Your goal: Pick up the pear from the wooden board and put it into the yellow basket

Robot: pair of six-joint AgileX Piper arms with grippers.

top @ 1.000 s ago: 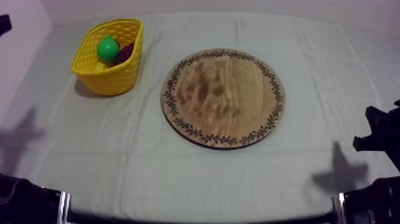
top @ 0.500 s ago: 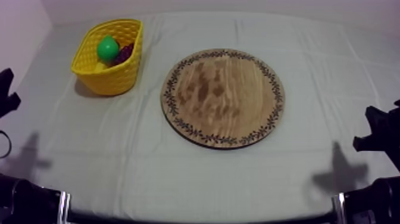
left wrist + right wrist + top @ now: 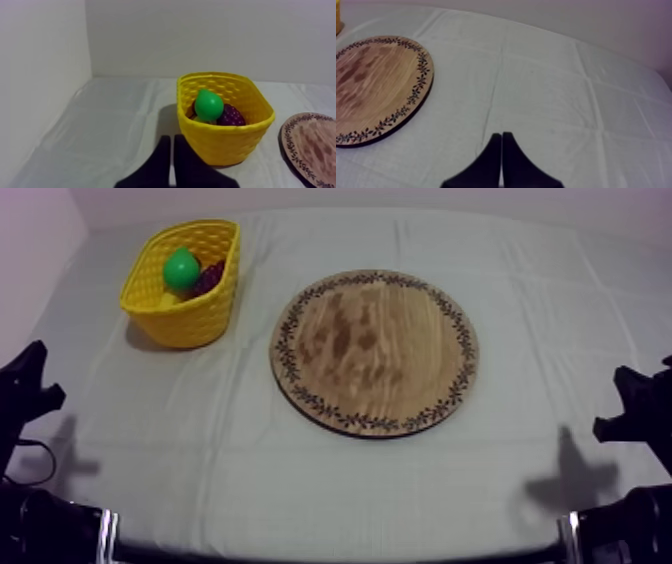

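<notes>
One green toy pear (image 3: 208, 105) lies in one yellow woven basket (image 3: 225, 142) by the bench's (image 3: 300, 478) far-left corner. One round wooden board (image 3: 374, 353) sits amid open cloth; the left end effector (image 3: 171, 141) and right end effector (image 3: 501, 136) clench nothing.

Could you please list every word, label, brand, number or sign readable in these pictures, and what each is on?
None: no text can be read anywhere.
The round wooden board bears only a leafy patterned rim, not letters.
The yellow basket shows plain weave; the pear and bunch of grapes in it carry no label.
The grey-white cloth is unmarked.
</notes>
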